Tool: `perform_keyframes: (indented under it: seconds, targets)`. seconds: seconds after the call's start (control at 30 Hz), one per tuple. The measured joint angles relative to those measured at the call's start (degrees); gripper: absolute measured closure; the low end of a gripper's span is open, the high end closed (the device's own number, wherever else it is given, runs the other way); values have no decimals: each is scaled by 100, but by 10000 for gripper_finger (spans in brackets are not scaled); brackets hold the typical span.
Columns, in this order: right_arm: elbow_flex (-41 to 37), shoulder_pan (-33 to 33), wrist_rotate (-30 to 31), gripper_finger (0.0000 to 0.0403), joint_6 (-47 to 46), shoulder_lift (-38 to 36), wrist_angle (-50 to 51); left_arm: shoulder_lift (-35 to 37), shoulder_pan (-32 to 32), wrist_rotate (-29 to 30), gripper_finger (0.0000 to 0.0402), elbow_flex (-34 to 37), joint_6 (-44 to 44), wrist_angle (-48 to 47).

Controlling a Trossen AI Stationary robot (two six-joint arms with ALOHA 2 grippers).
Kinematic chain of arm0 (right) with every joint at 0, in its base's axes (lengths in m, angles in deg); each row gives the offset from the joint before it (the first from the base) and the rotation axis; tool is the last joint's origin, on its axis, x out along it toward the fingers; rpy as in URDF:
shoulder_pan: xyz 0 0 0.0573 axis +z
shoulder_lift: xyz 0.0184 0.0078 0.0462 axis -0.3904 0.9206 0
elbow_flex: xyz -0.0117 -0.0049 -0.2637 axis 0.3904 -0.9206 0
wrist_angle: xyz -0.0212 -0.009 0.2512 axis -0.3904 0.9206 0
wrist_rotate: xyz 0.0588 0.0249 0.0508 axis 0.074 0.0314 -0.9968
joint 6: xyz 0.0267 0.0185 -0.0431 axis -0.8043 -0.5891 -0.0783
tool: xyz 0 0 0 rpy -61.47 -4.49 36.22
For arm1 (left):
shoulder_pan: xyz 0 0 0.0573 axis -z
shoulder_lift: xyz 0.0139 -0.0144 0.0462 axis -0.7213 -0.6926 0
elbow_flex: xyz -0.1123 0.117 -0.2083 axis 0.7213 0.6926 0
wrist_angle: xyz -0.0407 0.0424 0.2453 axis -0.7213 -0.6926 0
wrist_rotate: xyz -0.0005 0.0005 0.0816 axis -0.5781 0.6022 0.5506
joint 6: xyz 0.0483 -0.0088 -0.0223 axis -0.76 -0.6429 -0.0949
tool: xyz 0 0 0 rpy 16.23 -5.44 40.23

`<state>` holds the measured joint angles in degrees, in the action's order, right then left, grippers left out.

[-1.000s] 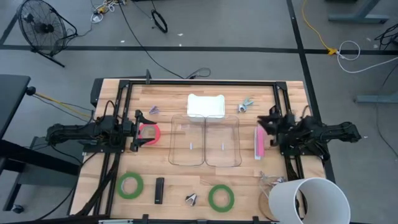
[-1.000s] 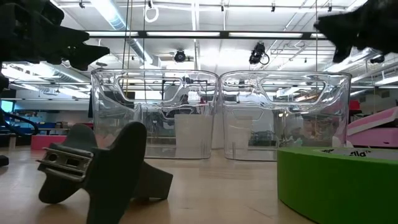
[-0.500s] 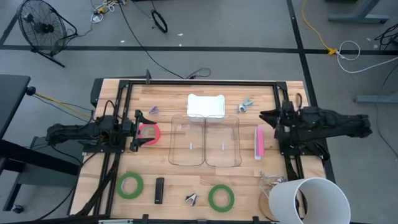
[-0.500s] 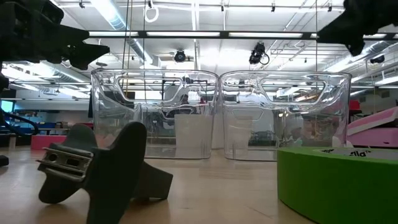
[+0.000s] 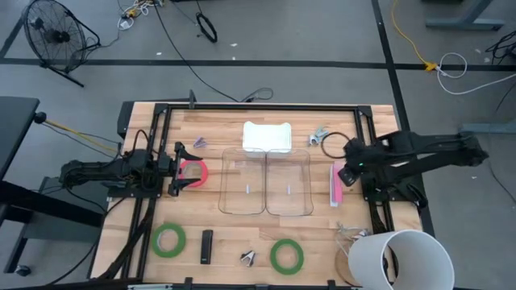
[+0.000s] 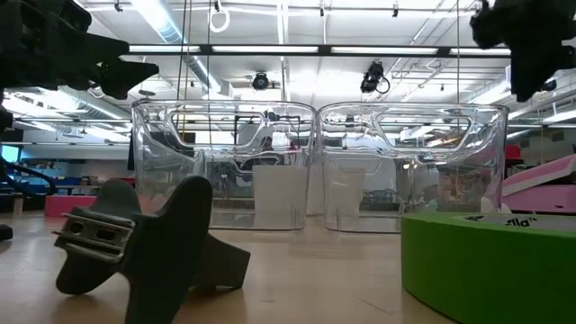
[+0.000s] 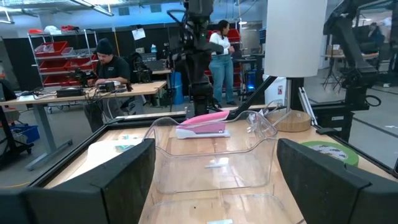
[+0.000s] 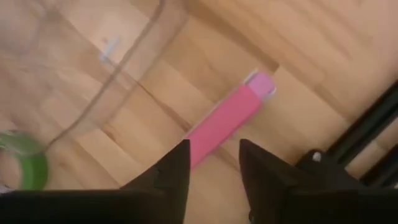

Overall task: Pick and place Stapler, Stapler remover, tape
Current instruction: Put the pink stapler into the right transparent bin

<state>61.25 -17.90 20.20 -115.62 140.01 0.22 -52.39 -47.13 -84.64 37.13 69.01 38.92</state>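
A pink stapler (image 5: 337,184) lies flat on the table just right of two clear bins (image 5: 266,182); it also shows in the right wrist view (image 8: 225,119). My right gripper (image 5: 348,167) hangs open above the stapler's far end, pointing down, its fingers (image 8: 177,171) clear of it. My left gripper (image 5: 174,171) is open and level at the table's left, above a pink tape ring (image 5: 194,171), touching nothing. Green tape rolls (image 5: 170,240) (image 5: 286,255), a black stapler (image 5: 206,246) and a grey staple remover (image 5: 248,257) lie near the front edge.
A white tray-like block (image 5: 267,137) sits behind the bins. Two more staple removers (image 5: 199,142) (image 5: 319,135) lie at the back. A tall white cylinder (image 5: 399,258) stands at the front right corner. Black frame rails (image 5: 371,153) run along the table's sides. People sit and stand beyond the table (image 7: 106,65).
My right arm has stretched out and its gripper has swung from lying level to pointing down over the pink stapler's far end. The stapler has stayed where it was.
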Motion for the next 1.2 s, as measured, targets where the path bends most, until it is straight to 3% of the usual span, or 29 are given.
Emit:
perform_keyframes:
  seconds: [0.27, 0.5, 1.2]
  targets:
    - [-269, -2, -294, 163, -521, 676, -181, 0, 0, 0, 62, 1, 4, -1]
    - [-561, -2, -561, 118, -912, 954, -345, 0, -1, 0, 62, 1, 7, -1]
    - [-1981, -2, -808, 105, -1171, 966, -2252, -1, -1, 0, 62, 0, 9, -3]
